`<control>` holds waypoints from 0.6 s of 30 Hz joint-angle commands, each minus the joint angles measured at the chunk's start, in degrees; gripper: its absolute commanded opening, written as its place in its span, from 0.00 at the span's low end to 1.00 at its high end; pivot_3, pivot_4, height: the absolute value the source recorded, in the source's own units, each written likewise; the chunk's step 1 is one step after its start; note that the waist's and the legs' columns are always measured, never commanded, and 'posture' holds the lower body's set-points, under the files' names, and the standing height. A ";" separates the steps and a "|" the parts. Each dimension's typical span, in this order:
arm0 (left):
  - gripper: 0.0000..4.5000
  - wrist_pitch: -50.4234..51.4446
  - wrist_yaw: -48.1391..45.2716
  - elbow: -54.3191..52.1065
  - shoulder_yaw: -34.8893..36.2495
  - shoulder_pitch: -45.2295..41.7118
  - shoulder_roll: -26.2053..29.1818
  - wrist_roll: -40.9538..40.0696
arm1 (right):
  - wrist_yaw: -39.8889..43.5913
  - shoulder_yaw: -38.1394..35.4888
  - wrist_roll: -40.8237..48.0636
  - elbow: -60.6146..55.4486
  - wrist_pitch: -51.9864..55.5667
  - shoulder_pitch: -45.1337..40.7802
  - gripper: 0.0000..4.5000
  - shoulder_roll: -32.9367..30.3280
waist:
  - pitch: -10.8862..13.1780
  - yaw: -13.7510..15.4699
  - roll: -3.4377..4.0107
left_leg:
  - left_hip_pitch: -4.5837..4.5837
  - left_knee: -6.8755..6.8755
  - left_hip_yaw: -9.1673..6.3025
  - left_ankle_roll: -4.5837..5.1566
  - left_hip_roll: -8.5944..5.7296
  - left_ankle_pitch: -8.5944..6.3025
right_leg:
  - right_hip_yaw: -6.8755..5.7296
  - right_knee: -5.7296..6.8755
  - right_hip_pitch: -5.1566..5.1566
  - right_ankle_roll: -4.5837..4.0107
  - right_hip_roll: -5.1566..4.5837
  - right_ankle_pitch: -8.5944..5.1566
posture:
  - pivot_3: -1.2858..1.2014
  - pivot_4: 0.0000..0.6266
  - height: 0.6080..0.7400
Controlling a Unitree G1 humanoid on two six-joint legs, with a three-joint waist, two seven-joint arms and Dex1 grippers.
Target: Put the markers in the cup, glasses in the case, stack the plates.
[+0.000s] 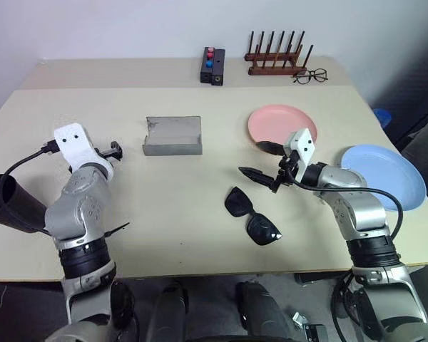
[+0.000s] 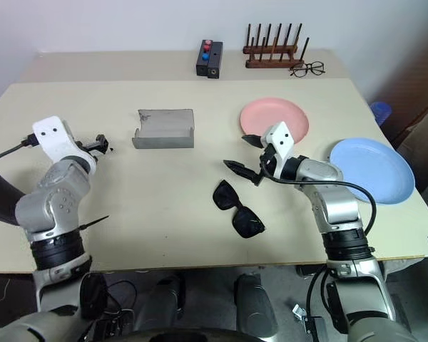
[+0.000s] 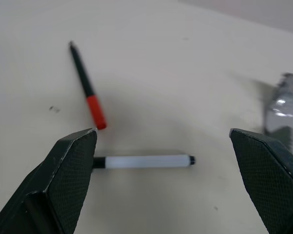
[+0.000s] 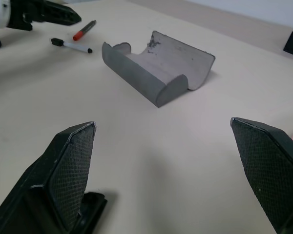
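The left hand (image 3: 161, 185) is held wide open and empty above the two markers, which lie on the bare counter (image 1: 192, 228) near its left side: the black marker with the red cap (image 3: 87, 87) and, just beside it, the white marker with the black cap (image 3: 142, 161). The right hand (image 1: 260, 160) is likewise spread fully and grips nothing; it is poised in the air between the pink plate and the black sunglasses (image 1: 252, 215), which rest folded on the counter in front of the grey case (image 1: 172, 135). The case stands open and empty, well apart from the glasses. The black cup (image 1: 11, 203) is seen lying at the counter's left edge, and whether it can take a marker as it lies cannot be told. The pink plate (image 1: 278, 122) and the light blue plate (image 1: 381, 174) sit apart, not yet stacked. For the step judged to be in hand, a marker pickup, the white marker is best straddled across its barrel near the middle, so that it is not tipped when lifted. The counter is pale and matte. At its far edge a small black box with coloured buttons (image 1: 212, 65), a wooden peg rack (image 1: 277, 55) and thin-framed spectacles (image 1: 311, 75) are set against a plain white wall.
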 commanded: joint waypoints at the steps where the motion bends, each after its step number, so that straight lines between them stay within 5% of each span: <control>1: 0.99 0.35 3.42 2.45 4.12 -3.98 -0.98 -0.26 | 0.13 -0.52 0.60 -1.23 -1.47 -0.66 1.00 0.21 | 0.00 0.04 0.00 | 0.00 0.00 0.00 0.00 0.00 0.00 | -0.01 0.00 0.00 0.00 0.00 0.00 | 0.52 0.24 1.00; 18: 0.99 1.90 15.39 15.90 10.47 -14.77 -4.34 0.96 | -0.53 0.00 0.18 -1.18 -2.53 0.58 1.00 0.17 | 0.00 0.13 -0.01 | -0.01 -0.01 0.00 -0.02 0.00 0.01 | -0.02 -0.01 0.00 0.02 0.00 0.01 | 0.52 0.24 1.00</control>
